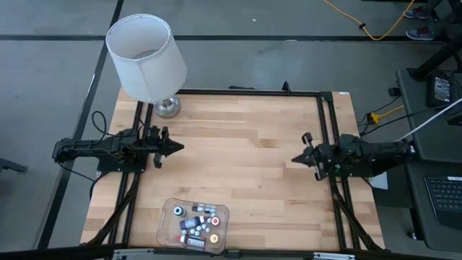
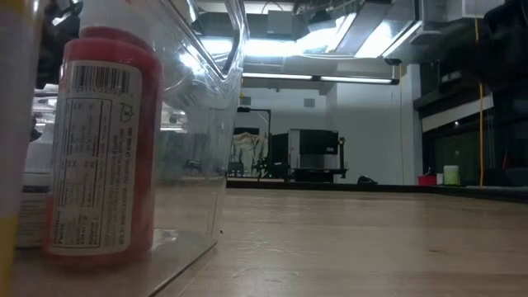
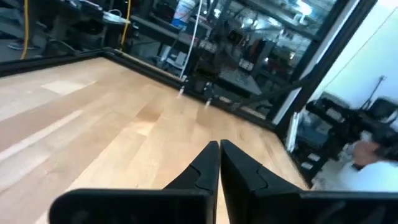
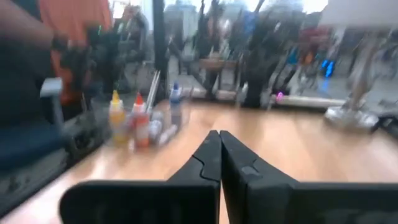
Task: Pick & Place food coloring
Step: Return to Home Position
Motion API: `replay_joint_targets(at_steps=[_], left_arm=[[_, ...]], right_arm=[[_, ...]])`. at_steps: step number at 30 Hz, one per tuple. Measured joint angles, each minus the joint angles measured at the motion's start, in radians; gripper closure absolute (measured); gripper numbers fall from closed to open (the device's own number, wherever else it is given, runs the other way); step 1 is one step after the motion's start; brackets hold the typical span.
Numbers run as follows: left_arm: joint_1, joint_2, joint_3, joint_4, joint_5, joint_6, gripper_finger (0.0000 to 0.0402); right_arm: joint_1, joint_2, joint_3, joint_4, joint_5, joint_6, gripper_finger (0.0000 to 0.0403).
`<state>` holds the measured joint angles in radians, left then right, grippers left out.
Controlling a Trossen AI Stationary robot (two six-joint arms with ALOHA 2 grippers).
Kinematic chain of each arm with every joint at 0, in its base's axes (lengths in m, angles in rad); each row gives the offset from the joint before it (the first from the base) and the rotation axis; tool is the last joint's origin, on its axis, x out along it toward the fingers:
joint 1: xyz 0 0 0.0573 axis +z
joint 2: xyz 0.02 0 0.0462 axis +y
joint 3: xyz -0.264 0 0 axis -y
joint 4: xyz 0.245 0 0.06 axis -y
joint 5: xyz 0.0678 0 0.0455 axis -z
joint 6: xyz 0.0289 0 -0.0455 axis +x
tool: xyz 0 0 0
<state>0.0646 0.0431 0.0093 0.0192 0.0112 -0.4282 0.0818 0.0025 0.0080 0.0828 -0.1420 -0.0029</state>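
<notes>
Several tiny food coloring bottles (image 1: 196, 222) lie and stand in a clear plastic tray (image 1: 164, 230) near the table's front edge. The low view shows a red one (image 2: 99, 148) upright, close up behind the tray's clear wall (image 2: 210, 115). In the right wrist view yellow, red and blue bottles (image 4: 134, 118) stand together. My left gripper (image 1: 179, 148) hovers level at the table's left side, shut on nothing. At the right side, my right gripper (image 1: 294, 157) is also shut and holds nothing. Both point toward the table's middle, well away from the tray.
A lamp with a white shade (image 1: 144, 58) stands on its metal base (image 1: 167, 107) at the far left corner. A black frame (image 1: 245, 92) runs along the table's edges. Bare wooden tabletop (image 1: 238, 159) lies between the two grippers.
</notes>
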Motion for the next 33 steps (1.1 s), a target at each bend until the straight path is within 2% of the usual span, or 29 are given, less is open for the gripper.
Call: replay_joint_targets(at_steps=[8,13,22,33], left_arm=[[0.0,0.003,0.0,0.006,0.008,-0.04,0.0395],[0.0,0.003,0.0,0.007,0.008,-0.04,0.0392],[0.0,0.003,0.0,0.007,0.008,-0.039,0.0395],[0.0,0.003,0.0,0.007,0.008,-0.04,0.0389]], right_arm=[[-0.027,0.001,-0.001,-0.043,-0.017,-0.182,0.0401],[-0.027,0.002,-0.001,-0.044,-0.017,-0.185,0.0398],[-0.027,0.002,-0.001,-0.044,-0.017,-0.134,0.0363],[-0.027,0.002,0.0,-0.045,-0.017,-0.136,0.036]])
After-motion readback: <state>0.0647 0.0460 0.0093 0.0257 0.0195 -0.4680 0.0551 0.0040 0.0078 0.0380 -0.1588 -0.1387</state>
